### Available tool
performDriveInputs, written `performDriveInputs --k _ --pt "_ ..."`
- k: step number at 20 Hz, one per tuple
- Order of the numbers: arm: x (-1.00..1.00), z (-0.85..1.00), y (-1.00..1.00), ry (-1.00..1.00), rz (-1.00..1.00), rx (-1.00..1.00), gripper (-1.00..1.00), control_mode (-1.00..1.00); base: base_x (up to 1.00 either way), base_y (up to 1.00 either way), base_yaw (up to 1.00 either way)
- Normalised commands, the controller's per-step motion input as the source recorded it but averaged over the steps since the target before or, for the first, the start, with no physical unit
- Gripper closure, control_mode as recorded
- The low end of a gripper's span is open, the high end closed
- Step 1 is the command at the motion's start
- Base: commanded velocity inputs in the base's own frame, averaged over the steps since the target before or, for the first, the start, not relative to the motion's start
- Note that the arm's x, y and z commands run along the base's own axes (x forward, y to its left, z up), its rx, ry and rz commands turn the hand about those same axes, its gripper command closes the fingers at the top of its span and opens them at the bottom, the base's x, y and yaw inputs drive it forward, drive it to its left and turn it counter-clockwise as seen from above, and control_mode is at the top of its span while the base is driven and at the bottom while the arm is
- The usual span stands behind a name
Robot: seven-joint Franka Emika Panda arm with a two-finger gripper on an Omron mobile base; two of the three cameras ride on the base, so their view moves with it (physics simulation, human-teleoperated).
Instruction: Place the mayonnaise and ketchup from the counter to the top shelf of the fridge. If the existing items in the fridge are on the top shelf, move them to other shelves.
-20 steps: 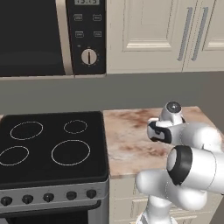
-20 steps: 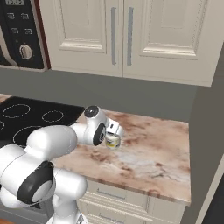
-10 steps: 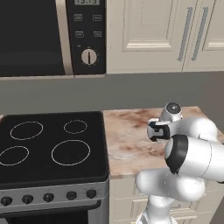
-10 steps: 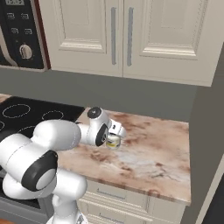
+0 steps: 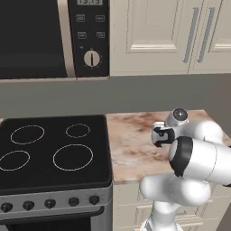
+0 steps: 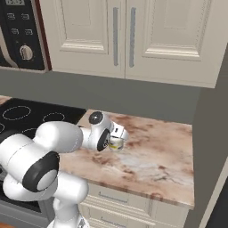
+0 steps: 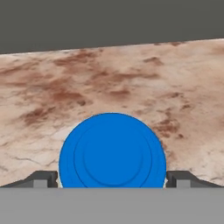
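The mayonnaise [image 6: 116,143] is a pale jar with a round blue lid [image 7: 112,151], held in my gripper over the marble counter [image 6: 156,156] close to the stove. My gripper [image 7: 112,179] reaches down over it. A dark fingertip [image 7: 43,178] stands on each side of the lid with no gap, so the jaws are closed on the jar. From the right base view the hand [image 6: 115,133] covers the jar's top. In the left base view the hand [image 5: 160,135] is over the counter behind my own arm. The ketchup and the fridge's shelves are out of view.
A black stove top [image 5: 54,153] with several burner rings adjoins the counter on the left, under a microwave [image 5: 54,38]. Cream wall cabinets [image 6: 133,35] hang above. A dark grey tall panel [image 6: 211,133] bounds the counter on the right.
The arm's elbow and shoulder have swung slightly while the hand stayed over the jar. The jar has moved slightly with the hand.
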Motion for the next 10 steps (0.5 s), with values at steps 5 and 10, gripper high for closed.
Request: performDriveInputs --k 5,10 --pt "0.01 -0.01 0.00 -0.01 0.00 0.00 1.00 -1.00 0.00 0.00 0.00" --pt "-0.12 0.15 0.00 -0.01 0.00 0.00 1.00 -1.00 0.00 0.00 0.00"
